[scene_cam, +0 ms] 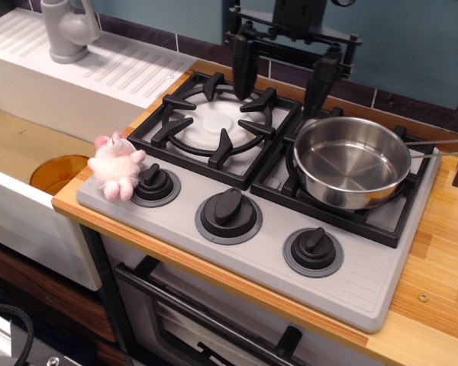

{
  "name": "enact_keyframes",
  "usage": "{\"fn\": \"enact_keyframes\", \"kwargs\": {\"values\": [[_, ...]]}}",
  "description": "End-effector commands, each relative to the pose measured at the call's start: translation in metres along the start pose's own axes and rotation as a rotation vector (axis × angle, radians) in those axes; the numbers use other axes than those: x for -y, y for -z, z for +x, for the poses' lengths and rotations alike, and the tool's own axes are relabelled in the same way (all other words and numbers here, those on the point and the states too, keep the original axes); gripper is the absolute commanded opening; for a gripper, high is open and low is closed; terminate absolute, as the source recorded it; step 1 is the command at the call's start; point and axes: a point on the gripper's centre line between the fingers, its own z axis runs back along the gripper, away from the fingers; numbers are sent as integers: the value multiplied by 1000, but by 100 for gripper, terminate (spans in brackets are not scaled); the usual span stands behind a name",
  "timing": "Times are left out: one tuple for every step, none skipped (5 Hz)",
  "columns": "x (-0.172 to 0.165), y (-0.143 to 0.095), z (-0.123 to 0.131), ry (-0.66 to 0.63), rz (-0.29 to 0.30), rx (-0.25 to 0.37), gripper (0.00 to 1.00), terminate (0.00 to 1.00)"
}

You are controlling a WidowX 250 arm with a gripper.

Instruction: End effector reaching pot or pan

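A round shiny steel pan (351, 162) sits on the right burner of the toy stove, its thin handle (441, 146) pointing right. It holds nothing. My black gripper (281, 93) hangs over the back of the stove, between the two burners, fingers pointing down and spread wide, empty. Its right finger (320, 80) is just behind the pan's far left rim, apart from it. Its left finger (243, 67) is over the back of the left burner grate (212, 126).
A pink and white plush toy (116, 166) lies on the stove's front left corner by the left knob (154, 183). Two more knobs (229, 213) line the front. A white sink with a grey tap (67, 29) stands at the left; an orange dish (57, 172) lies in the basin.
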Motion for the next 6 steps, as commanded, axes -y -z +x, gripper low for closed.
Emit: {"fn": "enact_keyframes", "kwargs": {"values": [[11, -5, 14, 9, -5, 55, 100, 0], [15, -1, 19, 20, -6, 64, 100, 0], [17, 6, 24, 34, -10, 79, 100, 0], [14, 14, 27, 58, -4, 86, 100, 0], [10, 25, 32, 86, -9, 106, 100, 0], [4, 35, 32, 120, -9, 106, 100, 0]]}}
